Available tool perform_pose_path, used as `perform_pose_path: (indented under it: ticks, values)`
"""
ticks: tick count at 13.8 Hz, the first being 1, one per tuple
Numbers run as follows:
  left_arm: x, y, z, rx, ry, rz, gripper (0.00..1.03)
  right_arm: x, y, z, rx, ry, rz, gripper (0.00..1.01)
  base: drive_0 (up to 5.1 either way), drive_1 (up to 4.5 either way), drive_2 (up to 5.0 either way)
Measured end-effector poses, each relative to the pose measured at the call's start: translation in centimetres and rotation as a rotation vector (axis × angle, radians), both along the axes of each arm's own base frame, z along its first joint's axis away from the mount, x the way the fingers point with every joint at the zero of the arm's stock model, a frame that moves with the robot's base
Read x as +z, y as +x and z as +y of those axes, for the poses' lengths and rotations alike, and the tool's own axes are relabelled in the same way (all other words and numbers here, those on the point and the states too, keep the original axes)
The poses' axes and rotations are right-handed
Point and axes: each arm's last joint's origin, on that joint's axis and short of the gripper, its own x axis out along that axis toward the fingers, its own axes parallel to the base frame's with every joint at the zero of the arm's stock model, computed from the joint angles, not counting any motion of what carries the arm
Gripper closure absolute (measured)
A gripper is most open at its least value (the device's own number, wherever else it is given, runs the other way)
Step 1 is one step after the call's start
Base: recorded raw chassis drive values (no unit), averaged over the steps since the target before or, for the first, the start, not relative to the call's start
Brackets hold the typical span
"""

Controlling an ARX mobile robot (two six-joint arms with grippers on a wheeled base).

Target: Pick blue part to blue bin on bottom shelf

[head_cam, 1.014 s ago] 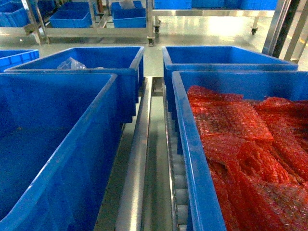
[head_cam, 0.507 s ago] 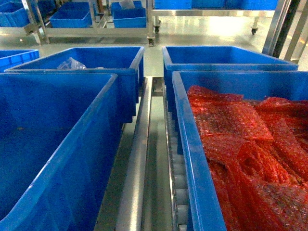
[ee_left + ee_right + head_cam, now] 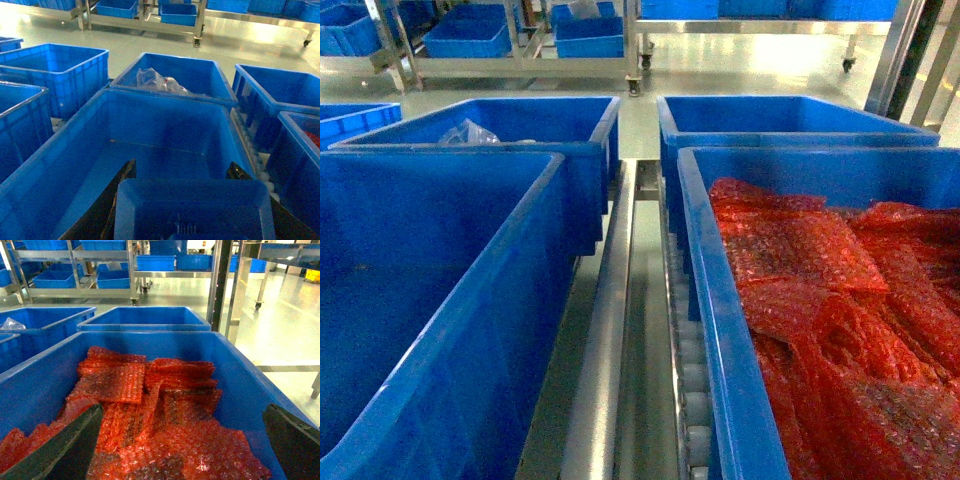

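Head view shows neither arm: 4 blue bins in 2 rows and part of a fifth at the left edge, with steel roller tracks [image 3: 688, 380] running between them. Left end effector [image 3: 192, 200] grasps a small blue part [image 3: 192, 210] (tray-like, rim up) between its dark fingers [image 3: 112, 200]; the part's bottom edge is cut off by the frame and the fingertips show above it. It hangs over the near-left blue bin [image 3: 75, 145], whose floor looks bare as far as visible, though the part covers the near portion. The bin behind it holds a crumpled clear plastic bag [image 3: 160, 81], contents not legible. Right end effector [image 3: 185, 440] is spread wide with nothing between its fingers [image 3: 70, 445], only the 2 dark finger edges show at the frame corners, tips in view. It sits over the near-right bin [image 3: 240, 375] filled with red bubble wrap [image 3: 150, 405]; anything under the wrap is hidden. Background racks [image 3: 75, 260] with more blue bins are soft and small. Which rack level these bins sit on can't be told from these views.
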Motion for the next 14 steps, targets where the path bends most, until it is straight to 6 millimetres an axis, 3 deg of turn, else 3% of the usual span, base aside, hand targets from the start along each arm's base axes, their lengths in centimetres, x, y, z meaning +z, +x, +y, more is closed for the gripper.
perform_pose_path:
  ticks: [8,12,13,14]
  values:
    - [0.0,0.0,0.0,0.0,0.0,0.0,0.6,0.0,0.0,0.0,0.0,0.0,0.0,0.03,0.0,0.0,0.0]
    - [-0.4,-0.1,-0.1,0.092,0.085,0.031,0.6,0.0,0.0,0.0,0.0,0.0,0.0,0.03,0.0,0.0,0.0]
    - [-0.5,0.2,-0.3,0.059,0.071,0.025,0.6,0.0,0.0,0.0,0.0,0.0,0.0,0.03,0.0,0.0,0.0]
    - [-0.8,3.1,-0.2,0.044,0.041,0.034,0.6,0.0,0.0,0.0,0.0,0.0,0.0,0.03,0.0,0.0,0.0]
